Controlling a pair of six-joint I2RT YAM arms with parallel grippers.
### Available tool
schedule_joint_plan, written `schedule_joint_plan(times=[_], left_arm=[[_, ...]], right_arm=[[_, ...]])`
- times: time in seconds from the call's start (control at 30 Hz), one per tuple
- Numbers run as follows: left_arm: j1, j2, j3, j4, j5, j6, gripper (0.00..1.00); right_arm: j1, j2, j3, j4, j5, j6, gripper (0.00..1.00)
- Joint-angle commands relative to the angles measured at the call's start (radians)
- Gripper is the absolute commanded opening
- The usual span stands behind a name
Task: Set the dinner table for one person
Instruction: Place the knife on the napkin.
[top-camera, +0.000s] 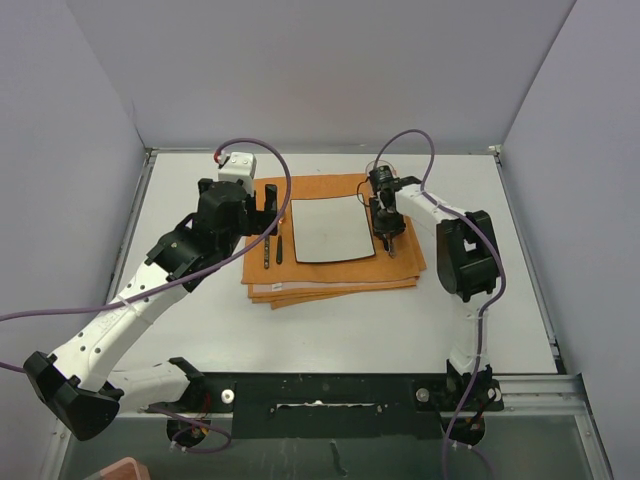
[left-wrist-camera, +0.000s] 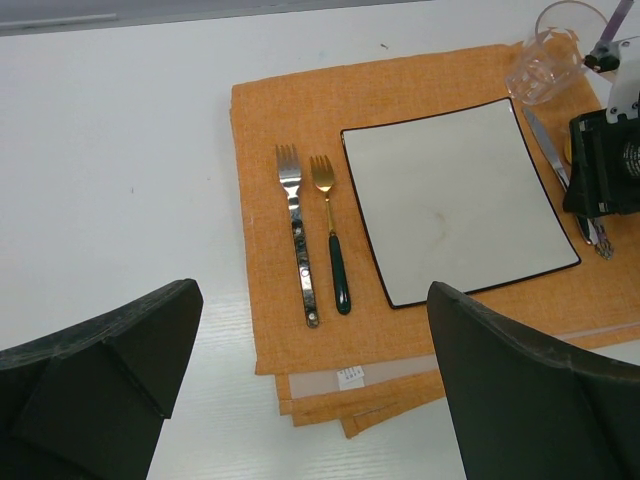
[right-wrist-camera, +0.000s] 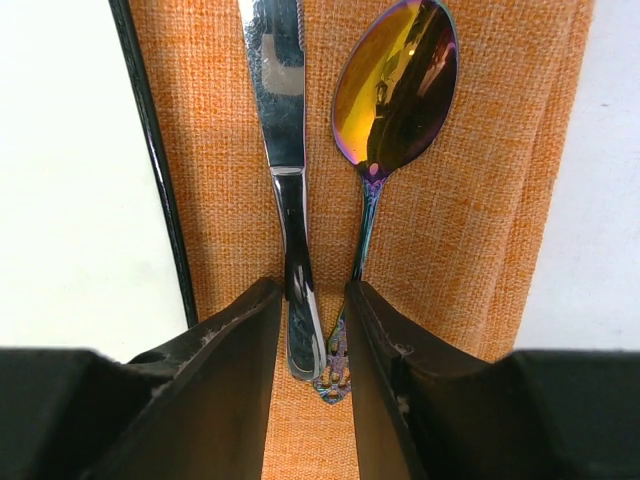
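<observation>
The pale grey dinner table (top-camera: 300, 330) carries an orange folded placemat (top-camera: 330, 282) with a square white plate (top-camera: 330, 228) on it. In the left wrist view a silver fork (left-wrist-camera: 298, 240) and a gold fork with a dark green handle (left-wrist-camera: 333, 240) lie side by side left of the plate (left-wrist-camera: 450, 200). A silver knife (right-wrist-camera: 280, 100) and an iridescent spoon (right-wrist-camera: 395, 80) lie right of the plate. My right gripper (right-wrist-camera: 315, 290) is low over the mat, jaws narrowly apart around both handle ends. My left gripper (top-camera: 272, 210) hovers open and empty above the forks.
A clear drinking glass (left-wrist-camera: 548, 62) stands at the placemat's far right corner, just beyond my right wrist (left-wrist-camera: 605, 165). Grey walls close in the table on three sides. A metal rail (top-camera: 520, 385) runs along the near edge by the arm bases.
</observation>
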Motion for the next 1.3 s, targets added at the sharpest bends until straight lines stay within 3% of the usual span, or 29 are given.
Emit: schedule_joint_plan(times=[0.0, 0.63, 1.17, 1.27], left_arm=[[0.010, -0.007, 0.008, 0.043, 0.002, 0.004, 0.98], [0.017, 0.010, 0.022, 0.074, 0.010, 0.023, 0.98], [0.018, -0.021, 0.004, 0.065, 0.015, 0.016, 0.98], [0.018, -0.029, 0.000, 0.061, 0.013, 0.016, 0.98]], right_arm=[[0.010, 0.031, 0.031, 0.010, -0.011, -0.005, 0.33], [0.050, -0.001, -0.023, -0.070, 0.018, 0.006, 0.15], [0.087, -0.057, -0.047, -0.073, -0.060, 0.118, 0.13], [0.093, -0.044, -0.027, -0.093, -0.028, 0.116, 0.16]])
